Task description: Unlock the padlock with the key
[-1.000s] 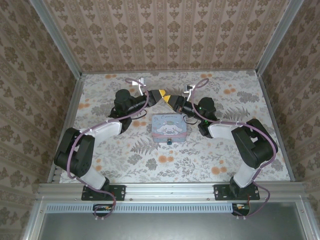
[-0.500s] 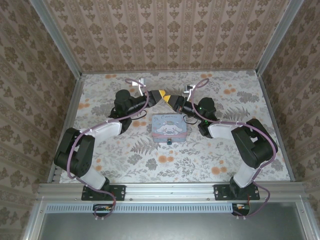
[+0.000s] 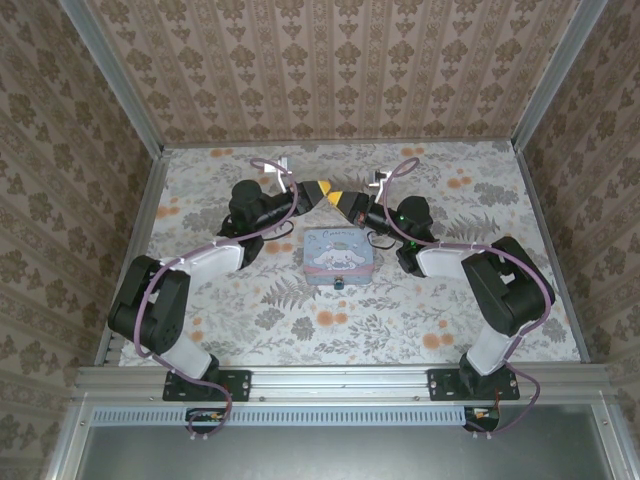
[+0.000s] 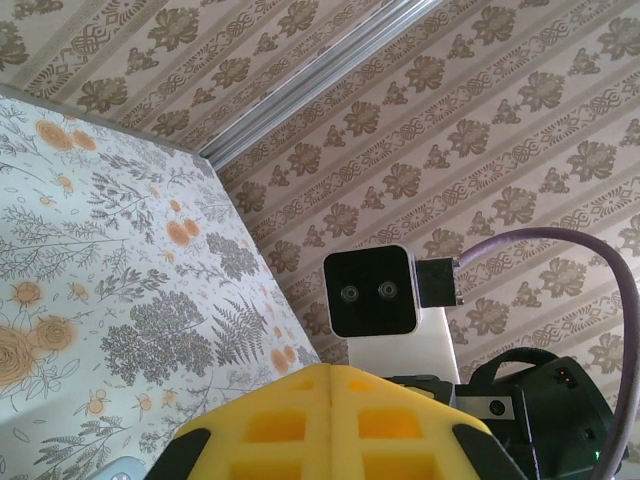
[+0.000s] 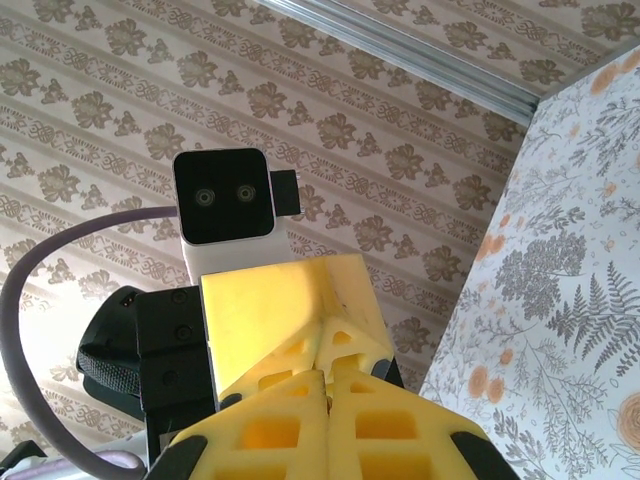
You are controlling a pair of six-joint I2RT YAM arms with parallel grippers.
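The tiny dark padlock hangs at the near edge of the pastel-blue tin. Behind the tin, my left gripper and right gripper meet tip to tip above the table. In the left wrist view my left gripper is shut, its yellow pads pressed flat with nothing showing between them. In the right wrist view my right gripper is shut, and a tiny brownish sliver that looks like the key sits in its seam. The left fingers touch its tips.
The floral tabletop is walled in by patterned panels at the back and both sides. The right arm's wrist camera faces my left gripper at close range. Purple cables loop over both wrists.
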